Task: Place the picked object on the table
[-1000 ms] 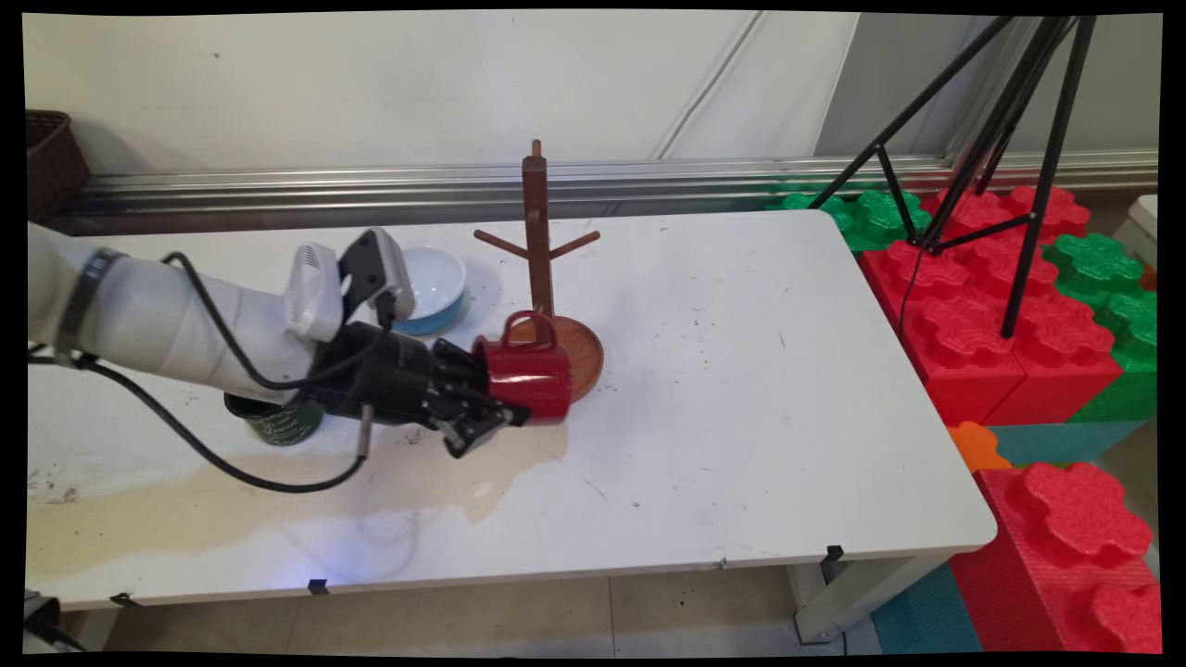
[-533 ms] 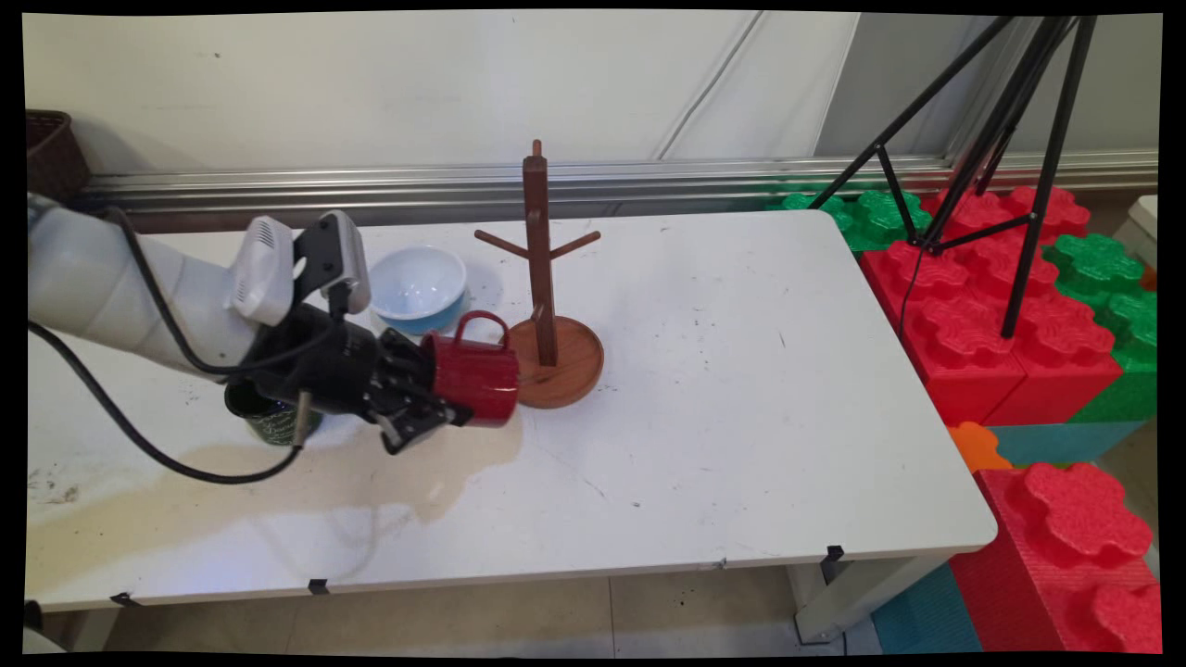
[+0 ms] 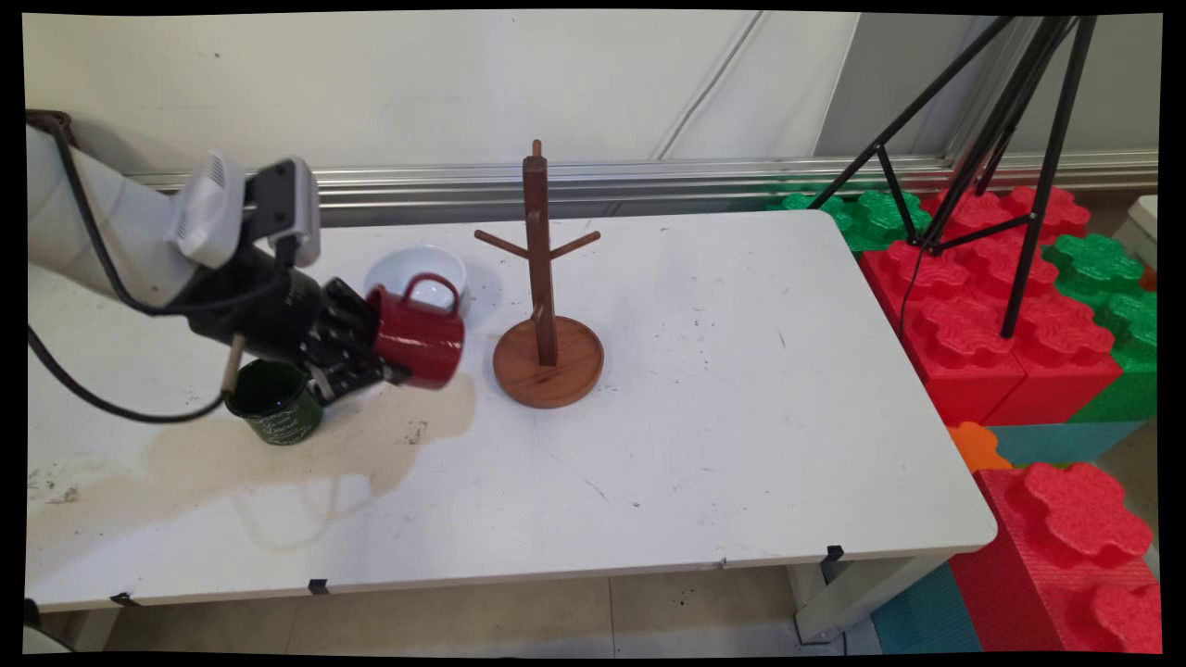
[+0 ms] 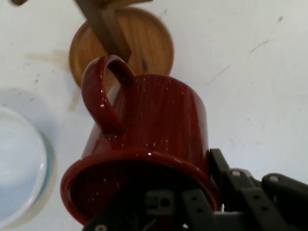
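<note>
Now the red mug (image 3: 419,332) sits clamped in the tool (image 3: 371,347), one finger inside the rim and one outside by the look of the hand view, though the linkage hides the pads. Mug carried on its side, mouth toward the arm, handle up, clear of the worktop (image 3: 704,389).

Change over the last second: mug and tool have drawn back leftward and risen away from the wooden mug tree (image 3: 542,306). Earlier the mug overlapped the tree's round base; now a gap shows between them. Read: the mug is off the stand's footprint and held aloft, not set down.

Close by: white-and-blue bowl (image 3: 417,276) just behind the mug, dark green cup (image 3: 274,402) below the tool and near its underside, possibly touching, hard to tell from this angle.

Room: right half of the worktop lies open to its far edge. Left side crowded by cup, bowl and hanging cable (image 3: 102,398). Tree's side pegs stand bare.
</note>
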Robot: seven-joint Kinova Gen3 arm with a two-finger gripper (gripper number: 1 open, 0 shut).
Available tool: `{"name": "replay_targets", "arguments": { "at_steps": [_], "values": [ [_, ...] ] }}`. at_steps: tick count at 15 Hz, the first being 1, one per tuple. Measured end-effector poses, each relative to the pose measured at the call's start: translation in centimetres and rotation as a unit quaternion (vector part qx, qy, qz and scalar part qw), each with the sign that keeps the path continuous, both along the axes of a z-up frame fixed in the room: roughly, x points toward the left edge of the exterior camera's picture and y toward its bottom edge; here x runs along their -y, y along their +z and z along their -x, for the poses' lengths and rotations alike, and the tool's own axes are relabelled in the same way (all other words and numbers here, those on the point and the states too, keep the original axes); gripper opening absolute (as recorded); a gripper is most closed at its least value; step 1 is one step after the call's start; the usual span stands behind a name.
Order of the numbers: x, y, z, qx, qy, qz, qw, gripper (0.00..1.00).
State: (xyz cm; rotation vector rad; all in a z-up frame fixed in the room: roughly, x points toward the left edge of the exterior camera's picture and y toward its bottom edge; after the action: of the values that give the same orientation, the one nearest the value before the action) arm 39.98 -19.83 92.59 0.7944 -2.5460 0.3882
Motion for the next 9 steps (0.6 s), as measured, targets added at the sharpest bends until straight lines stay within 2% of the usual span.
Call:
{"name": "replay_targets", "arguments": {
  "at_steps": [5,9],
  "values": [
    [1.2,1.0,-1.3,0.042,-0.001,-0.001,0.9991,0.00],
    [2.9,0.6,-1.5,0.093,-0.005,-0.024,0.9954,0.00]
  ]
}}
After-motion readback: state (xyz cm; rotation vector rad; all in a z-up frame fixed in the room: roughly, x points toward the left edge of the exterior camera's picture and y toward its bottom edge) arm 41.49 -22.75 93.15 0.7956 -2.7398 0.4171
